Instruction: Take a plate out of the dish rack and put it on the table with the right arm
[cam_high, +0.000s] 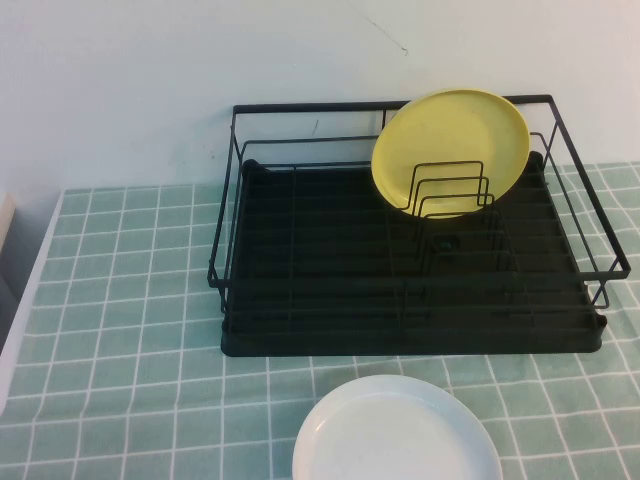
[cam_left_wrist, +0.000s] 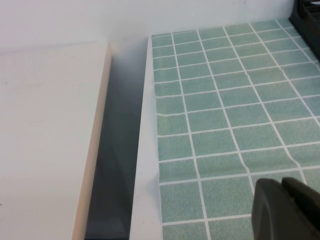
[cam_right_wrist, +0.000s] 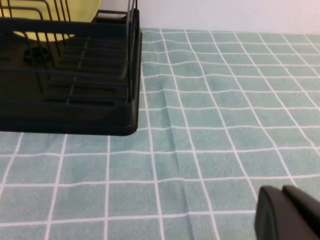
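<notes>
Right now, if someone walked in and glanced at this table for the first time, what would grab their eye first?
Probably the yellow plate, leaning upright among the wire dividers at the back right of the black dish rack. Next, the white plate lying flat on the green checked table just in front of the rack. Neither arm has reached in: the left gripper and shut right gripper hang well above bare cloth.

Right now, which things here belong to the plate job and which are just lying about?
Job:
yellow plate, leaning in the dish rack
table
right pincer, shut, well above the cloth

Lying about:
white plate on the table
left pincer, parked near the table's edge
</notes>
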